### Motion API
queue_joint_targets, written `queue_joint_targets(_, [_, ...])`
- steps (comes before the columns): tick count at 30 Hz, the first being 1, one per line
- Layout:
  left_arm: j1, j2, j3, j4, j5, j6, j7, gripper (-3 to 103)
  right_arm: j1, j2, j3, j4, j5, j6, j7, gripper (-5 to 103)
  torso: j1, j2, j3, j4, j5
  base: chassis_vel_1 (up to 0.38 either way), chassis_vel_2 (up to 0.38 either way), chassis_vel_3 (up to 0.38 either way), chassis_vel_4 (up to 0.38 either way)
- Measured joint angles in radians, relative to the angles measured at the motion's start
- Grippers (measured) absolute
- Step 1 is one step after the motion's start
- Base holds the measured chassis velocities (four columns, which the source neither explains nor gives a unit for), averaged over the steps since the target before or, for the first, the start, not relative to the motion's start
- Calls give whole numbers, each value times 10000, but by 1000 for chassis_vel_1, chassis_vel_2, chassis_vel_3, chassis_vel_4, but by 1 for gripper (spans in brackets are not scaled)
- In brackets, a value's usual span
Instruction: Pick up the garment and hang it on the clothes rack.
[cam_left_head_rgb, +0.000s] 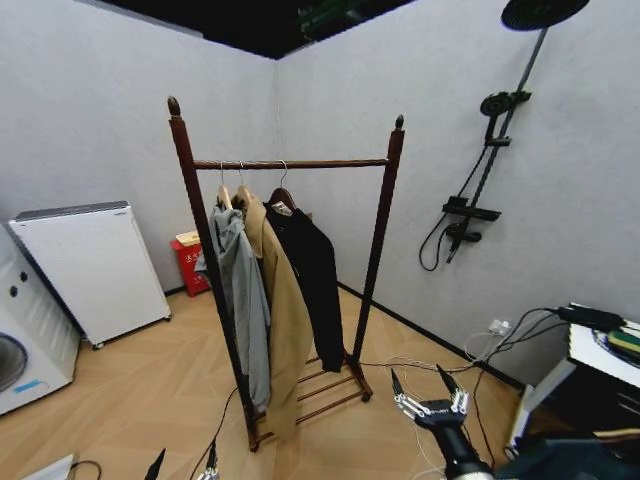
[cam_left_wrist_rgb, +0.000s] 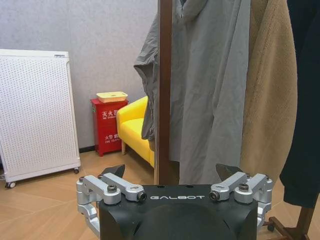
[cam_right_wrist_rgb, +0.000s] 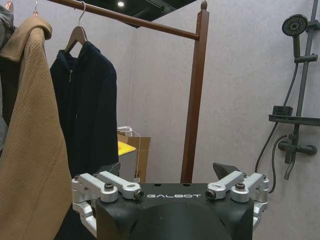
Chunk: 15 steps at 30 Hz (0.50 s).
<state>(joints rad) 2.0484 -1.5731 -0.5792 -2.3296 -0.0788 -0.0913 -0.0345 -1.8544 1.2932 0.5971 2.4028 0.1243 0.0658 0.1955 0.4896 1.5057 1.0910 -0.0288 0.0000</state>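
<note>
The garment (cam_left_head_rgb: 312, 275) already hangs on the clothes rack (cam_left_head_rgb: 385, 215). My right gripper (cam_left_head_rgb: 430, 392) and left gripper (cam_left_wrist_rgb: 172, 176) hover low, jaws spread, holding nothing. Best kept well clear of the hanger.

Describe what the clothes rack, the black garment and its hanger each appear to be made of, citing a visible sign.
Clothes rack: seemingly wood, dark reddish-brown with a slight sheen and turned knobs. Garment: soft dark fabric, matte, hanging in folds. Hanger: apparently brown wood with a thin metal hook.
</note>
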Motion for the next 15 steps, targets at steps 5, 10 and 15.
queue_joint_targets(5, [0,0,0,0,0,0,0,100,104,-13,-19,-30,28,-1,-2,100,0,0,0,-2,0,0,0,0,0])
queue_joint_targets(10, [0,1,0,0,0,0,0,100,182,-25,-35,-50,59,-19,-6,100,0,0,0,-3,0,0,0,0,0])
queue_joint_targets(15, [0,0,0,0,0,0,0,100,245,-35,-45,-71,85,-47,-10,100,0,0,0,-3,0,0,0,0,0])
